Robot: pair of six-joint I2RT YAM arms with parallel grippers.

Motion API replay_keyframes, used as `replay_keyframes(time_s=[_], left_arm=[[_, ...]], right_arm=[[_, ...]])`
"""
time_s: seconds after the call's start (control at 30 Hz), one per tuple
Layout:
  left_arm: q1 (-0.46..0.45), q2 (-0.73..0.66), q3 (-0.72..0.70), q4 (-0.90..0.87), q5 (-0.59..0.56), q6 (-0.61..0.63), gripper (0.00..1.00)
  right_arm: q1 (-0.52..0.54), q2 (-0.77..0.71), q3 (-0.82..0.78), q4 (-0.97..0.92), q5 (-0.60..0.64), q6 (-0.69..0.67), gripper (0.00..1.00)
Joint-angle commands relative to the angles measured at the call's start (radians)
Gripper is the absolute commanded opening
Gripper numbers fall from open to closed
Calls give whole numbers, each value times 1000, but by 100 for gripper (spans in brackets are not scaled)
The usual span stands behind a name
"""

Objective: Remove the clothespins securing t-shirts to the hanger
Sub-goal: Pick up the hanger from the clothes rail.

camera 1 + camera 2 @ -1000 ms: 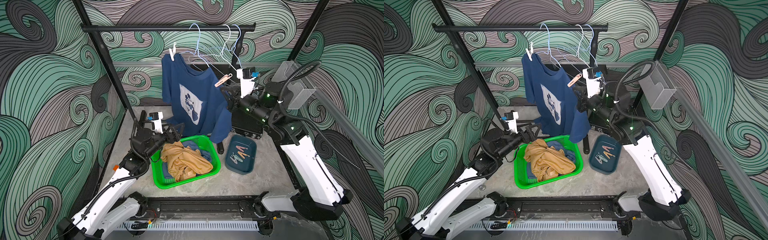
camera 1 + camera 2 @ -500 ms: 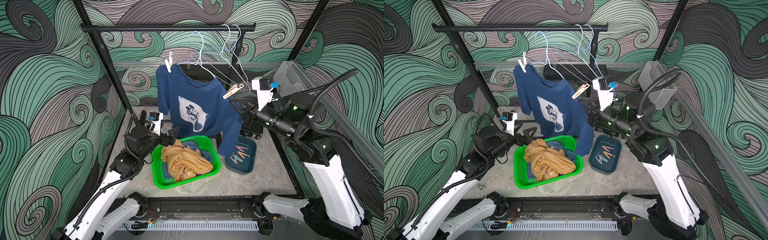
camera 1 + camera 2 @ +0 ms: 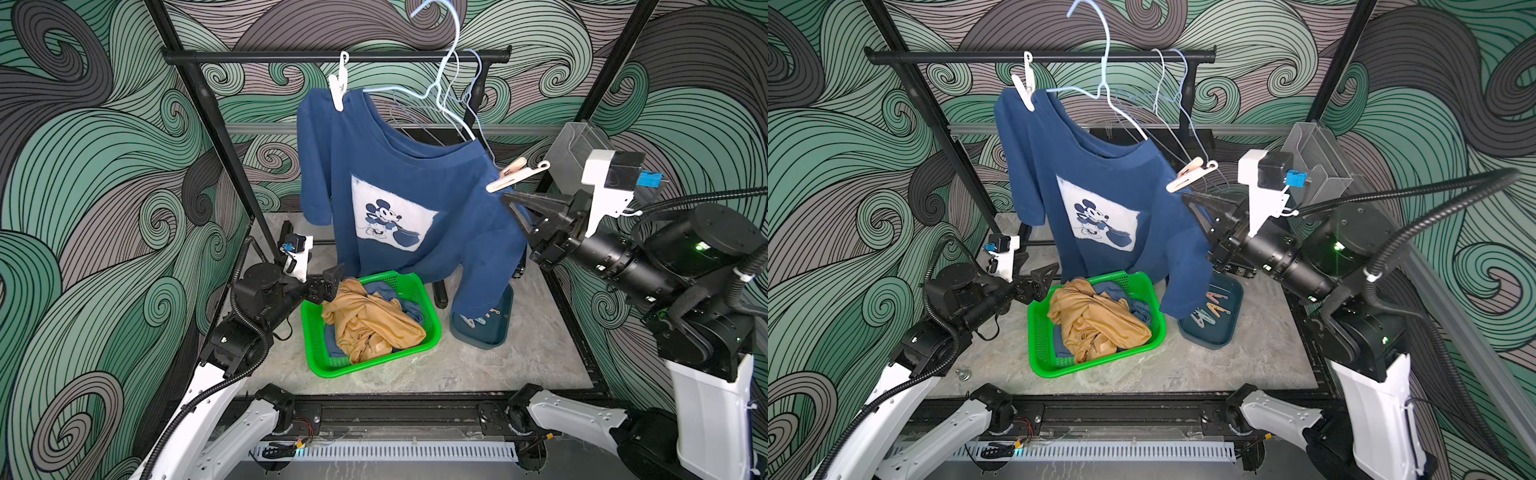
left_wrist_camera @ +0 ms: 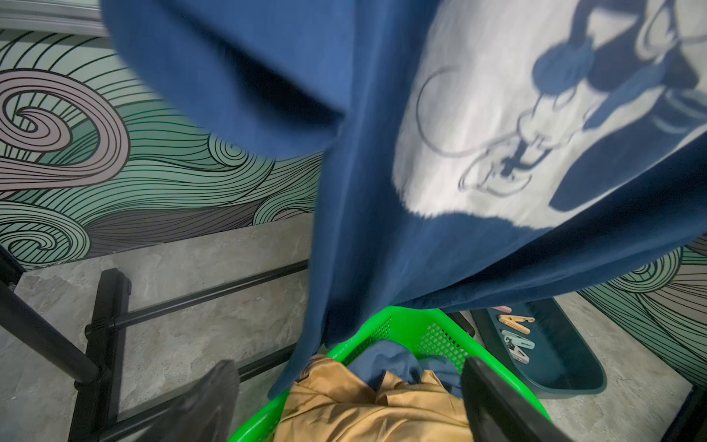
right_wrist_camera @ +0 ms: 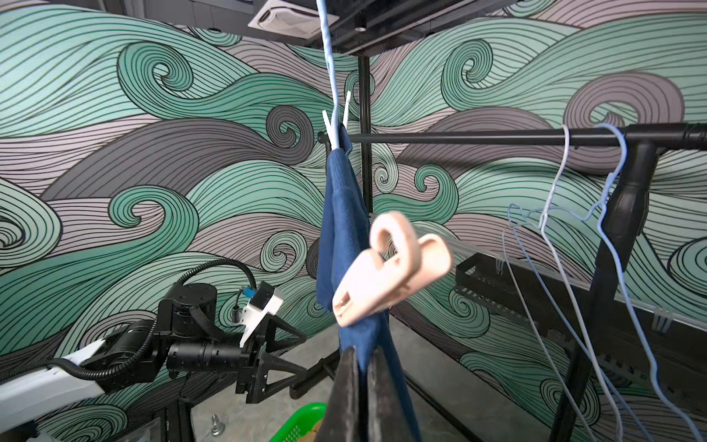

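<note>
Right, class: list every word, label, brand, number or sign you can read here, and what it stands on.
No text here can be read.
Print on the navy t-shirt: a cartoon mouse only, no lettering.
Small mark on the mustard t-shirt in the green basket: too small to read.

Both top views look down on the green basket [image 3: 312, 345] from high in front; each wrist view, far closer, shares it.

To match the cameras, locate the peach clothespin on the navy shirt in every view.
Top view: peach clothespin right of centre, on navy t-shirt shoulder.
Top view: clothespin just right of centre.
Left wrist: not in it.
Right wrist: clothespin at centre.
Landmark: navy t-shirt.
</note>
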State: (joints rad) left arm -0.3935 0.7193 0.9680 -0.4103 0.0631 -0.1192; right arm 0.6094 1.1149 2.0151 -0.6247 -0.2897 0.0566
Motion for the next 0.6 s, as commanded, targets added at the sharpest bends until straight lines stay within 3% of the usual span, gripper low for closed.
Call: replay_keyframes(time_s=[0.0, 0.37, 0.57], left_arm=[[11, -28, -11, -46, -10, 1, 91], [31, -78, -12, -96, -17, 19, 91], [33, -110, -12, -123, -9, 23, 91]], right_arm=[[6, 26, 67, 161, -12, 20, 0], [6, 81, 216, 145, -14, 35, 0], [6, -66, -81, 164, 15, 17, 0]])
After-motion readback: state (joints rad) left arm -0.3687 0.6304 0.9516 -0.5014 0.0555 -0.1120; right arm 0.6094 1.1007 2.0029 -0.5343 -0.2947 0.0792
